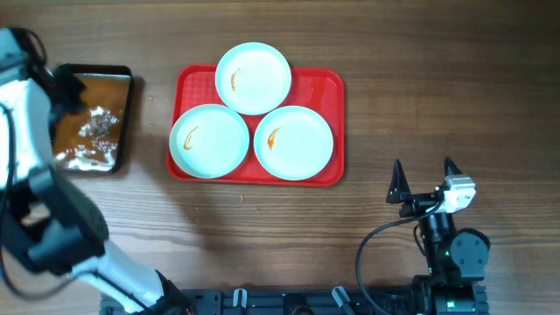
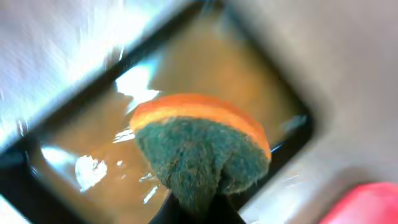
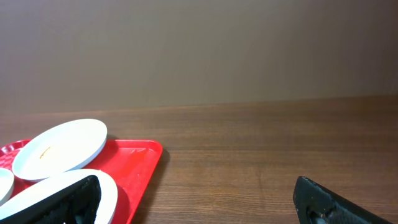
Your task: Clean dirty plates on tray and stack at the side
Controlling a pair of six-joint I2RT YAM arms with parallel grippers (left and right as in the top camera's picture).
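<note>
Wood tabletop (image 1: pixel 385 105) between red tray (image 1: pixel 331 87) and right claw (image 1: pixel 423 171)

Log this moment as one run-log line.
left claw shut on sponge over pan | right claw open | three smeared plates on tray

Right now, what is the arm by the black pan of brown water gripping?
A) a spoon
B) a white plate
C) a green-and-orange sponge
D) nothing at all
C: in the left wrist view, the left gripper is pinched shut on a sponge with a green scouring face and an orange layer, and the black pan lies behind it.
</note>
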